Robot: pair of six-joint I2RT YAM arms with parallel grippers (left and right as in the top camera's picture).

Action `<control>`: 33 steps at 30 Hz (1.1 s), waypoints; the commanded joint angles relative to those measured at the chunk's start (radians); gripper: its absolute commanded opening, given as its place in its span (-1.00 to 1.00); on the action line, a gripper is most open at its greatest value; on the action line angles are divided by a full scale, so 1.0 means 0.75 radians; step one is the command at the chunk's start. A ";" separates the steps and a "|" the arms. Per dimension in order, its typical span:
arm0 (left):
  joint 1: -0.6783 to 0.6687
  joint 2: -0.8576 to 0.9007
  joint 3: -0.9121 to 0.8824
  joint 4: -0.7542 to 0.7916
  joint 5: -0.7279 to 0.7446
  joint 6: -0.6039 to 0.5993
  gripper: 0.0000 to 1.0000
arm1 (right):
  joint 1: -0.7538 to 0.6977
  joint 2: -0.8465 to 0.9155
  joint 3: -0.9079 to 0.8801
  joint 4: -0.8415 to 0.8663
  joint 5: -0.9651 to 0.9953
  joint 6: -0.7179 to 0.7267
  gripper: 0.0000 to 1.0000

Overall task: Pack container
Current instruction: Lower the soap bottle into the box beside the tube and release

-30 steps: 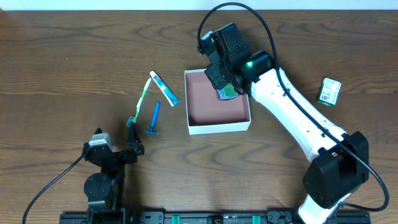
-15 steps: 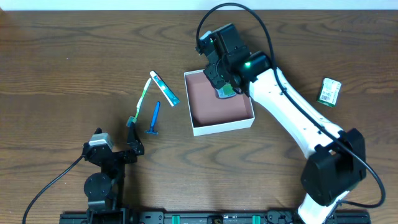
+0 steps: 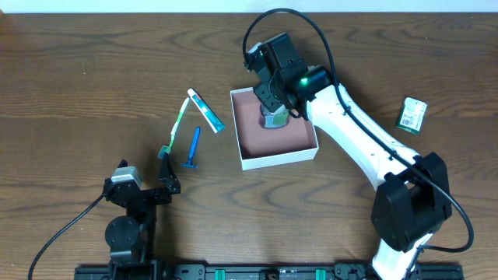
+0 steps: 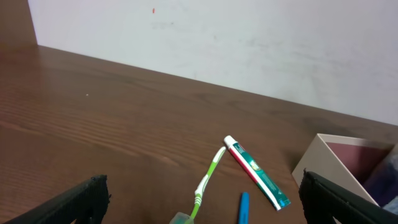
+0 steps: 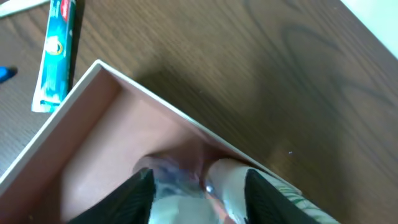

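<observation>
The container [image 3: 278, 160], a shallow white box with a pink inside, sits mid-table, and its wall [image 5: 158, 102] fills the right wrist view. My right gripper [image 3: 272, 109] reaches down over its far side. A clear-wrapped green and white packet [image 3: 273, 121] rests on the box floor. That packet [image 5: 186, 199] lies between the parted fingers of the right gripper [image 5: 199, 180]. My left gripper [image 3: 165, 175] stands open near the front left, with nothing between its fingers [image 4: 93, 190].
Left of the box lie a toothpaste tube [image 3: 206, 110], a green toothbrush [image 3: 175, 128] and a blue razor [image 3: 194, 148]. A small green-white carton [image 3: 412, 114] sits at the far right. The box corner [image 4: 323, 158] shows in the left wrist view.
The right gripper has come down a little over the box's far side and its jaws have spread, leaving the packet on the box floor. The box has shifted slightly. The left arm has not moved.
</observation>
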 commanded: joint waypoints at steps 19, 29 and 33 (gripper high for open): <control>-0.002 -0.007 -0.018 -0.052 0.010 0.004 0.96 | 0.129 -0.092 0.113 0.007 -0.123 0.037 0.17; -0.002 -0.007 -0.018 -0.052 0.010 0.004 0.96 | 0.173 -0.077 0.090 -0.080 -0.124 0.187 0.15; -0.002 -0.007 -0.018 -0.052 0.010 0.004 0.96 | 0.173 -0.048 0.080 -0.126 -0.135 0.231 0.10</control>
